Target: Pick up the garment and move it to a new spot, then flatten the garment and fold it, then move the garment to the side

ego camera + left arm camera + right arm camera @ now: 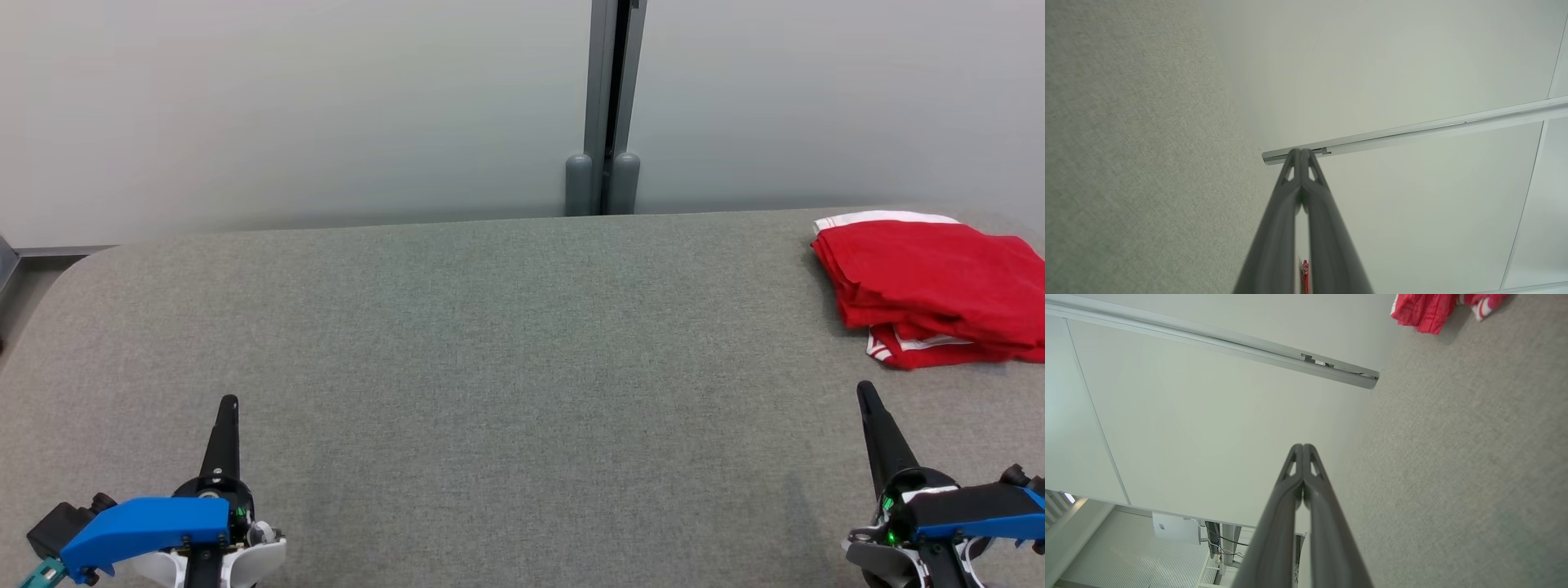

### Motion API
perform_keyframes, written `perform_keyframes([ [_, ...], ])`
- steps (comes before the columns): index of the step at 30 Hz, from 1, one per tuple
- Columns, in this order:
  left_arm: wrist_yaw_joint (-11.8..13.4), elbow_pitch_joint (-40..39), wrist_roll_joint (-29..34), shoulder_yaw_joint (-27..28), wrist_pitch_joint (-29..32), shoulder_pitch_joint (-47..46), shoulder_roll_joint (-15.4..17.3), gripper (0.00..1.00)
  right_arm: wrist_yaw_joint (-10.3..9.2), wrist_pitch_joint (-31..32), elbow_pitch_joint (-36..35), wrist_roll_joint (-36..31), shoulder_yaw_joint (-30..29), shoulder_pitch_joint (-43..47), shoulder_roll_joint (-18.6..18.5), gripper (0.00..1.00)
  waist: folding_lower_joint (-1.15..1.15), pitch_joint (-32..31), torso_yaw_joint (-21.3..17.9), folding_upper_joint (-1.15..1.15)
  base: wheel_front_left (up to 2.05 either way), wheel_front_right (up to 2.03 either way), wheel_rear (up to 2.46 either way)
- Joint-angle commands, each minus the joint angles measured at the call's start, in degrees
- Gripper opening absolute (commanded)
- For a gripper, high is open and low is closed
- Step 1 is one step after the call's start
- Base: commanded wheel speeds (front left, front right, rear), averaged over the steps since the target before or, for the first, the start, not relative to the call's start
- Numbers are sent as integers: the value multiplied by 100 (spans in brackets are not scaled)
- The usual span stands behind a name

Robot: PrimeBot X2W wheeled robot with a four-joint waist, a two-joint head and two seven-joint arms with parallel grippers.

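Note:
The garment (pixel 935 286) is red with white trim and lies folded in a neat stack at the far right of the grey fabric table (pixel 506 359). In the right wrist view the garment (pixel 1437 308) shows at the top edge. My left gripper (pixel 229 402) hovers over the table's front left, shut and empty; its fingers (pixel 1301 152) meet at the tips. At the front right, my right gripper (pixel 864 387) is also shut and empty, a short way in front of the garment, and its tips (pixel 1302 446) touch.
A pale wall with a grey vertical post (pixel 608 106) stands right behind the table's far edge. The table's rounded left corner (pixel 73 265) drops off to the floor. A wide bare stretch of table lies between the two grippers.

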Motion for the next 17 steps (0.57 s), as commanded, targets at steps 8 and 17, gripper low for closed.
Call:
perform_keyframes([
  [8, -71, -16, -422, 81, 119, -138, -14, 0, 2, 83, 48, 472, -34, -145, -16, 0, 0, -2, -3, 0, 0, 0, 0],
  [17, -101, -6, -785, 119, 211, -185, -21, 0, 2, 140, 99, 863, -53, -160, -16, 0, 0, -5, -6, 0, 0, 0, 0],
])
